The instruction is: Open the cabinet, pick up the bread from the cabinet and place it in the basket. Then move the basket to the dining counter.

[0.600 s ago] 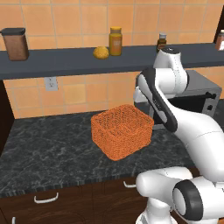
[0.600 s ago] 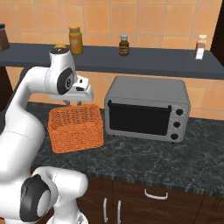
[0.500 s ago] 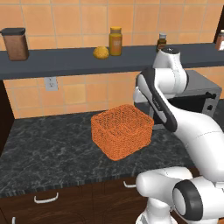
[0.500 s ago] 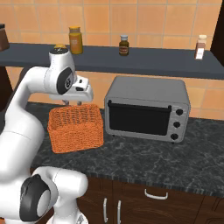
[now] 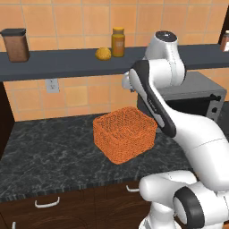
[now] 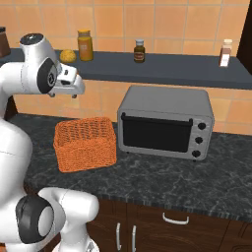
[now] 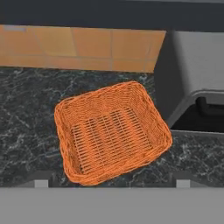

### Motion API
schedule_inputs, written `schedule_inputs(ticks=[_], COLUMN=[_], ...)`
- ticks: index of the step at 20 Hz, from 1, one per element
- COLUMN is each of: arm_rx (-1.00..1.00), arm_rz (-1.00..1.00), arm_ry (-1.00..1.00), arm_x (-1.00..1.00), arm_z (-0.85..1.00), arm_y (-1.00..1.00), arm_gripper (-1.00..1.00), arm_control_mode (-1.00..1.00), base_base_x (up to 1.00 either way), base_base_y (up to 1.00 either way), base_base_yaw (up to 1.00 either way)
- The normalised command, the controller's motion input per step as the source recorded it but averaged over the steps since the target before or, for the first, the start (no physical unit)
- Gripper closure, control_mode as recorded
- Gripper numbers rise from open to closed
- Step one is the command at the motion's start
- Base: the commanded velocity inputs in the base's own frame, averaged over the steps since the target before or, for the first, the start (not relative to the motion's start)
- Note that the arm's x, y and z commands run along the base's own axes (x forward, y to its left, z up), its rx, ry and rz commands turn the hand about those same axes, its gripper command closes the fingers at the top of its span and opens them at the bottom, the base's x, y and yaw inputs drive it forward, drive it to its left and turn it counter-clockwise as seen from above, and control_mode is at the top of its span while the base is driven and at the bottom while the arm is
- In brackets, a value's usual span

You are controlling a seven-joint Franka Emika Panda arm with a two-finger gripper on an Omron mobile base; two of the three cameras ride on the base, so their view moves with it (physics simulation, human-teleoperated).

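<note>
The bread (image 5: 103,53) (image 6: 68,55) is a small golden-yellow lump lying on a dark wall shelf (image 5: 62,62), beside an amber jar (image 5: 118,42). The square orange woven basket (image 5: 125,134) (image 6: 86,142) (image 7: 111,131) stands empty on the black granite counter (image 5: 49,152). My gripper (image 6: 68,92) (image 7: 112,181) hangs above the basket, pointing down at it, below shelf height. Its fingertips (image 7: 41,181) stand wide apart with nothing between them. The cabinet is that wall shelf; the dining counter is out of view.
A grey toaster oven (image 6: 165,120) (image 7: 197,87) stands right of the basket, close to its side. On the shelf are a brown canister (image 5: 15,44), a small dark bottle (image 6: 140,51) and a pale bottle (image 6: 226,52). Dark drawers run under the counter.
The arm has lifted, and the hand has risen above the basket toward the shelf. Basket, bread and jars have not moved.
</note>
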Motion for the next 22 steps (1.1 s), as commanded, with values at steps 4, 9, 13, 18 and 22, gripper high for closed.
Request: schedule_inputs(ticks=[4, 9, 13, 18, 22], arm_rx=[0.05, 0.01, 0.0, 0.0, 0.0], arm_rz=[-0.17, -0.17, -0.2, -0.04, 0.0], arm_ry=[-0.22, -0.19, 0.0, 0.08, 0.06], arm_x=[0.09, 0.42, 0.83, 0.67, 0.71], arm_z=[1.0, 0.95, 0.33, 0.06, -0.03], arm_y=[0.95, 0.71, 0.25, 0.01, -0.04], arm_gripper=[-1.0, -1.0, -1.0, -1.0, -1.0], arm_control_mode=[-1.0, -1.0, -1.0, -1.0, -1.0], base_base_x=[0.0, 0.0, 0.0, 0.0, 0.0], base_base_y=[0.0, 0.0, 0.0, 0.0, 0.0], base_base_yaw=[0.0, 0.0, 0.0, 0.0, 0.0])
